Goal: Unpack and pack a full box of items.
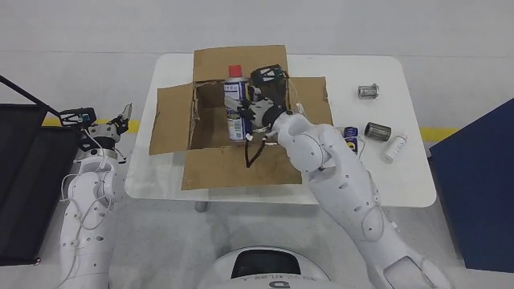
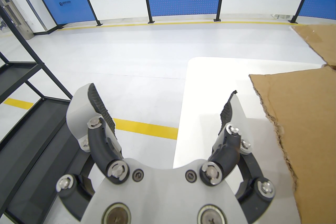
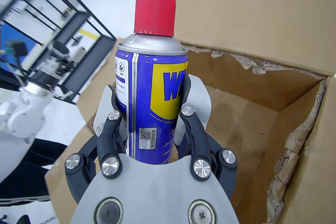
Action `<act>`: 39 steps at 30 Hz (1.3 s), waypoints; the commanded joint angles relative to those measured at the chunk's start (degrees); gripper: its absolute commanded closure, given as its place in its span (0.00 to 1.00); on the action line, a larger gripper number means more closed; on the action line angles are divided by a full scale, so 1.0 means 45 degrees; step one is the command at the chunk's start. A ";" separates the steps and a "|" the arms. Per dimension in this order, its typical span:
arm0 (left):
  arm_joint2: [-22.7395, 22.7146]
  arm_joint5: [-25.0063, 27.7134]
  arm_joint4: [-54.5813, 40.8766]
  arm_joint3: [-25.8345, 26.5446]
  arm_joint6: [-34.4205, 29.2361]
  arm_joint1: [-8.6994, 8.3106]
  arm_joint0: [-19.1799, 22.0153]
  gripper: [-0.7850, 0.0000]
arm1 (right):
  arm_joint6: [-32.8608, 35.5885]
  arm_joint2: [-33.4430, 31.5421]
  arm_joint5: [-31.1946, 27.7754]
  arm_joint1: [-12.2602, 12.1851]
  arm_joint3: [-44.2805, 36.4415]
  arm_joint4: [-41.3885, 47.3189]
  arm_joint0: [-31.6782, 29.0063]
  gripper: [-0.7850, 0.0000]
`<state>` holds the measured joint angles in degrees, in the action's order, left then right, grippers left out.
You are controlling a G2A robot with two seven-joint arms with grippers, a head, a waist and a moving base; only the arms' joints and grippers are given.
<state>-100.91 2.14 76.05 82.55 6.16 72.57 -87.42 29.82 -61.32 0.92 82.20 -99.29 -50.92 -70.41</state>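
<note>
— Cardboard in the middle, is it?
— Yes. A brown box (image 1: 233, 168), all four flaps folded out, sits on a white surface (image 1: 377, 181).
— Where is the can?
— The can (image 1: 235, 96), blue with a red cap, stands upright in the box's opening. The right end effector (image 3: 151, 93) is clenched around its body, one finger on each side. Whether the can's base touches the bottom of the box, I cannot tell.
— And the other arm?
— The left end effector (image 2: 162, 101) is released, its fingers spread wide. It hangs at the surface's left edge, near the box's left flap but apart from it.
— Anything else on the surface?
— To the right of the box lie a small blue tin (image 1: 351, 138), a dark cylinder (image 1: 377, 131) and a white bottle (image 1: 394, 148). Farther back is a metal cylinder (image 1: 368, 91), apart from the others.
</note>
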 commanded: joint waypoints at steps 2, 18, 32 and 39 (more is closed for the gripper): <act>0.0000 0.0000 0.0000 0.0000 0.0000 0.0000 0.0000 0.00 | -0.1512 -0.1024 -0.0814 -0.0155 -0.0795 0.0468 -0.1028 1.00; 0.0000 0.0000 0.0000 0.0000 0.0000 0.0000 0.0000 0.00 | -0.6516 -0.4916 -0.3425 -0.0592 -0.3226 0.3158 -0.5325 1.00; 0.0000 0.0000 0.0000 0.0000 0.0000 0.0000 0.0000 0.00 | -0.5855 -0.6116 -0.0829 -0.0551 -0.1013 0.5910 -0.3923 1.00; 0.0000 0.0000 0.0000 0.0000 0.0000 0.0000 0.0000 0.00 | -0.5227 -0.8798 0.0236 -0.0756 0.1133 0.8361 -0.2998 1.00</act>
<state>-100.91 2.14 76.05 82.55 6.16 72.57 -87.42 5.99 -99.62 1.91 78.89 -94.69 -14.33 -83.86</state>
